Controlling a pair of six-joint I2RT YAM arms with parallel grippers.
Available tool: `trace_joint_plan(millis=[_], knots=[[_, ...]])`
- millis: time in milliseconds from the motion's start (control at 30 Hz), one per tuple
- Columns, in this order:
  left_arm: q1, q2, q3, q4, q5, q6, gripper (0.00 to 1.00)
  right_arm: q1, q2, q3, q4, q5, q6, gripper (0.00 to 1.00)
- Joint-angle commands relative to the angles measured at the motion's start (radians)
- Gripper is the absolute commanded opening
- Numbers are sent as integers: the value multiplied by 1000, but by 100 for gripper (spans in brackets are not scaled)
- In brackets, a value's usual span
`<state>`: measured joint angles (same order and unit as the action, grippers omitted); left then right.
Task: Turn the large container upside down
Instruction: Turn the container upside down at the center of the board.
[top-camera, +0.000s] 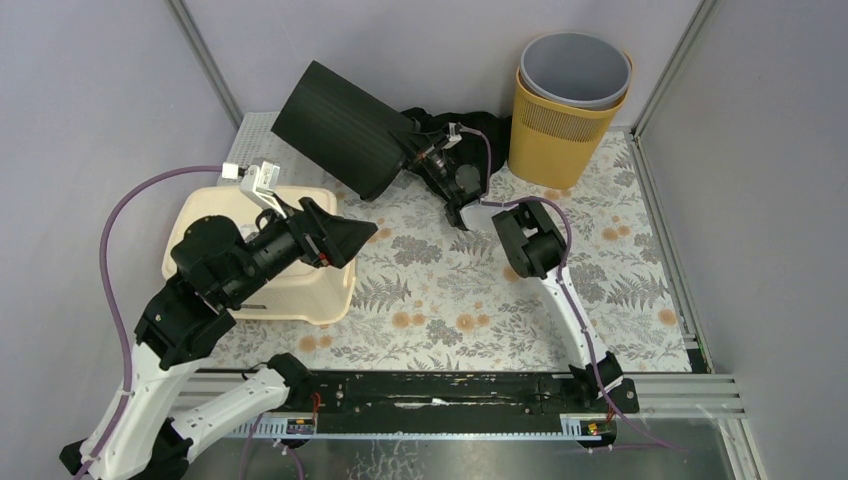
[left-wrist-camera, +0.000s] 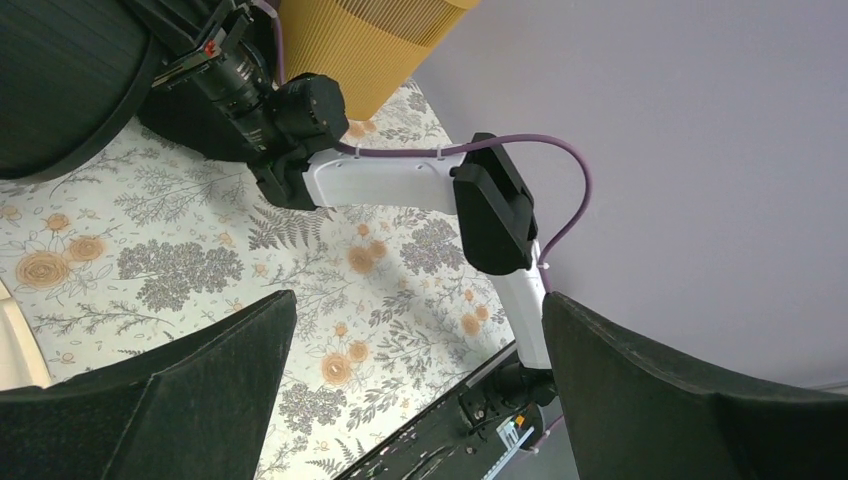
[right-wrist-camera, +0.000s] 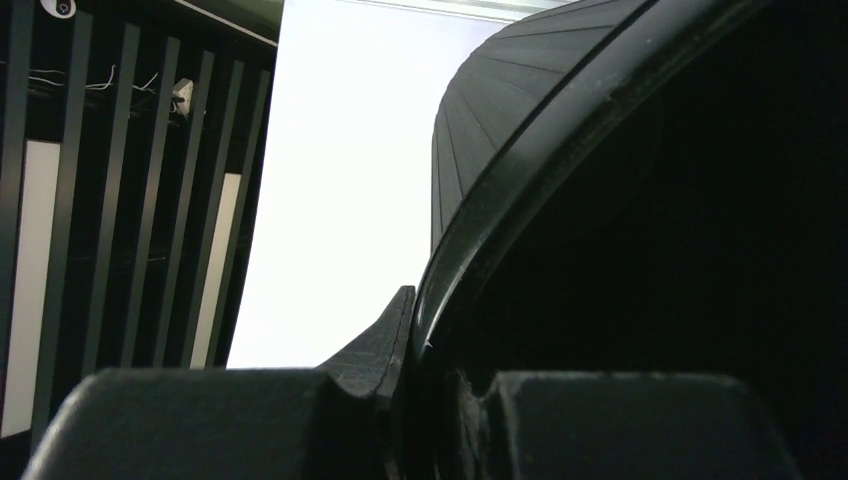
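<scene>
The large black ribbed container (top-camera: 340, 128) hangs tilted above the back of the table, its base pointing up and left. My right gripper (top-camera: 412, 142) is shut on its rim. In the right wrist view the rim (right-wrist-camera: 520, 190) runs between my fingers (right-wrist-camera: 385, 345), with the dark inside at the right. My left gripper (top-camera: 350, 238) is open and empty, hovering over the floral mat beside the cream bin. In the left wrist view its two black fingers (left-wrist-camera: 180, 390) frame the mat, and the black container (left-wrist-camera: 60, 90) shows at top left.
A cream bin (top-camera: 285, 285) sits upside down at the left under my left arm. A yellow basket (top-camera: 555, 125) with a grey bin (top-camera: 575, 65) nested in it stands at the back right. Enclosure walls ring the floral mat (top-camera: 450, 290).
</scene>
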<state>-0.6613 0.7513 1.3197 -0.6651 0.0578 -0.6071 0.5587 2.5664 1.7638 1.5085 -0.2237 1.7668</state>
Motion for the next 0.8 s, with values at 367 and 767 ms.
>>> trace_joint_plan(millis=[367,767], knots=[[-6,22,26,-2,-28,36,100,31,13,-74,170,54,-3,26],[-6,41,16,18,-19,33,100,18,-78,-248,124,4,-51,55]])
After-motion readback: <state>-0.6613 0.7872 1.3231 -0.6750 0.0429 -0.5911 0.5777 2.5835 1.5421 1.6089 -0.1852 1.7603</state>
